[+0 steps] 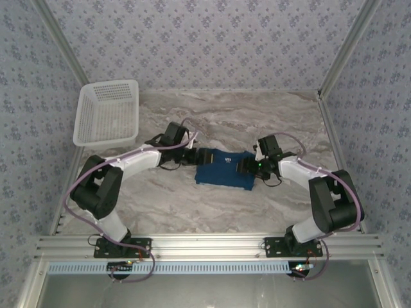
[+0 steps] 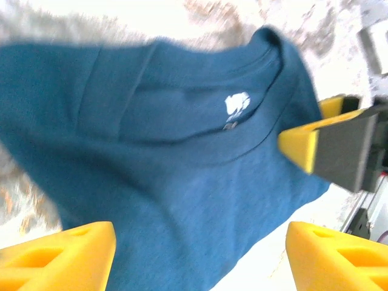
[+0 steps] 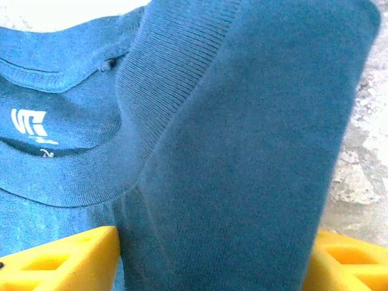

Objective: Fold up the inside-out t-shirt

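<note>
The inside-out t-shirt (image 1: pixel 225 168) lies folded into a compact navy rectangle at the middle of the marble table. My left gripper (image 1: pixel 196 156) sits at its left end and my right gripper (image 1: pixel 252 167) at its right end. In the left wrist view the shirt (image 2: pixel 170 170) lies flat under my left gripper (image 2: pixel 200 242), whose yellow fingers (image 2: pixel 66 254) stand wide apart, open. The collar shows a small white print (image 2: pixel 237 104). In the right wrist view a thick fold of the shirt (image 3: pixel 242 151) fills the space between the spread fingers (image 3: pixel 60 260) of my right gripper (image 3: pixel 212 254), beside the ribbed collar and print (image 3: pixel 28 123).
A white lattice basket (image 1: pixel 108 112) stands at the back left of the marble table (image 1: pixel 257 115). Aluminium frame posts and patterned walls enclose the sides and back. The right gripper's yellow finger (image 2: pixel 303 145) shows at the right of the left wrist view.
</note>
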Controlling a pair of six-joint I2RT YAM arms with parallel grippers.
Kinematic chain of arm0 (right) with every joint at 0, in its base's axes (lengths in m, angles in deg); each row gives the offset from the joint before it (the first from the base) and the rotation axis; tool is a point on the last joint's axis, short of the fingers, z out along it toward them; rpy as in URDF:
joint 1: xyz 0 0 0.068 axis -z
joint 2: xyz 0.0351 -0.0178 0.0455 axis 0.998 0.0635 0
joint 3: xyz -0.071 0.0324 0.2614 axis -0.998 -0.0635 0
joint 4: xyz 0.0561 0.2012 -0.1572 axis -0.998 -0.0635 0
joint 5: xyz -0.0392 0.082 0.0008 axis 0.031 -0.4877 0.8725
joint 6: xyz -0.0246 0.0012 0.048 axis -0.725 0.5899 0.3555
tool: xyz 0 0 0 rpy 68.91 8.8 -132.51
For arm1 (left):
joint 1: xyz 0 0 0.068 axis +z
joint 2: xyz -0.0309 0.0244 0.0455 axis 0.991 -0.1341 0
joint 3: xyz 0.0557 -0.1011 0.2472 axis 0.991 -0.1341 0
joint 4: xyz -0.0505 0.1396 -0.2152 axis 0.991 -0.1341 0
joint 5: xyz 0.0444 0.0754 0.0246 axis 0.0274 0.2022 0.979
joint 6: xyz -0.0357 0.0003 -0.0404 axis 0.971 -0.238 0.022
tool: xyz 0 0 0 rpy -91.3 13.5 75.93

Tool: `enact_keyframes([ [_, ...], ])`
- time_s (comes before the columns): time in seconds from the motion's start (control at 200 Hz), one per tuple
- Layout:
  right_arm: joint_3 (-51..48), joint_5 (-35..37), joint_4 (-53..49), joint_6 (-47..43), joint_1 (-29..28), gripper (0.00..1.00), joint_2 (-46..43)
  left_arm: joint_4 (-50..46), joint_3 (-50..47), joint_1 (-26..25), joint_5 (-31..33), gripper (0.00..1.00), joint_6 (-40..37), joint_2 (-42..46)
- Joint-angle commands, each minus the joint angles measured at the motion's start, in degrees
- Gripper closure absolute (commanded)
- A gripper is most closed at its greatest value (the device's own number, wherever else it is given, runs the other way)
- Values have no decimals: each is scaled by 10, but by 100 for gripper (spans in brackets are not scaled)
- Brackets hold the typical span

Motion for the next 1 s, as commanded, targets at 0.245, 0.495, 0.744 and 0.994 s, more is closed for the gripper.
enact_keyframes([
  [0.245,-3,-11,19,18,-4,36,33,-55,165,-2,-41,33,-16,-162],
  [0.495,-1,-13,32,28,-11,37,56,-90,243,19,24,33,-1,-253],
  [0.744,20,-9,43,31,-19,45,93,-74,290,37,12,29,28,-253],
  [0.994,56,-11,57,29,-21,67,126,-57,209,63,44,25,42,-131],
])
